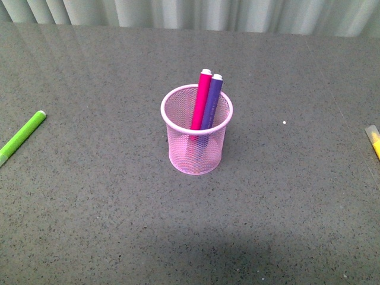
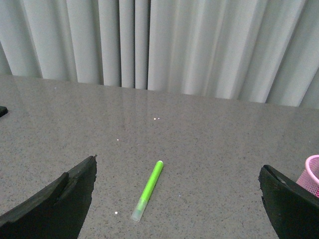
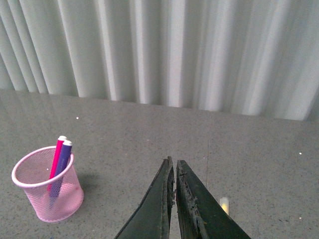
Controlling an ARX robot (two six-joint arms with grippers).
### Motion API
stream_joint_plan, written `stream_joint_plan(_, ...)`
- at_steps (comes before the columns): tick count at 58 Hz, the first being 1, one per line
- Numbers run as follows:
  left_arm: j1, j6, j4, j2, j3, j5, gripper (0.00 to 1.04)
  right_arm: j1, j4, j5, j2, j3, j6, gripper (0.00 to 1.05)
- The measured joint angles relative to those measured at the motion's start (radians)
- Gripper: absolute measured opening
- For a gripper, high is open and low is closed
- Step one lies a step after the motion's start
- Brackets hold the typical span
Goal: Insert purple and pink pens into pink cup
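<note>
Front view: the pink wire-mesh cup is seen upright near the middle of the grey speckled table. The magenta pink highlighter and the dark purple highlighter are both stood inside it, side by side and touching, leaned toward the far right of the rim, with their small white ends above the rim. A lime green marker is laid flat on the table well to the left of the cup, and a yellow marker is partly cut off at the right edge. Neither arm is shown in this view.

In the left wrist view, the left gripper is held with its dark fingers spread wide apart and nothing between them; the lime green marker lies on the table beyond the gap, and the edge of the pink cup is caught at one side.

In the right wrist view, the right gripper is seen with its jaws pressed together and nothing held. The cup with both highlighters is set apart from it, and a pale marker cap shows just past one finger. Grey curtains hang behind the table.
</note>
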Motion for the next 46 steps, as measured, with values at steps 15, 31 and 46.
stream_joint_plan(15,0.000,0.000,0.000,0.000,0.000,0.000,0.97,0.000,-0.099,0.001,-0.094,0.000,0.000,0.03)
stream_joint_plan(31,0.000,0.000,0.000,0.000,0.000,0.000,0.97,0.000,-0.240,0.000,-0.235,0.000,0.000,0.03)
stream_joint_plan(46,0.000,0.000,0.000,0.000,0.000,0.000,0.97,0.000,-0.240,0.000,-0.235,0.000,0.000,0.03)
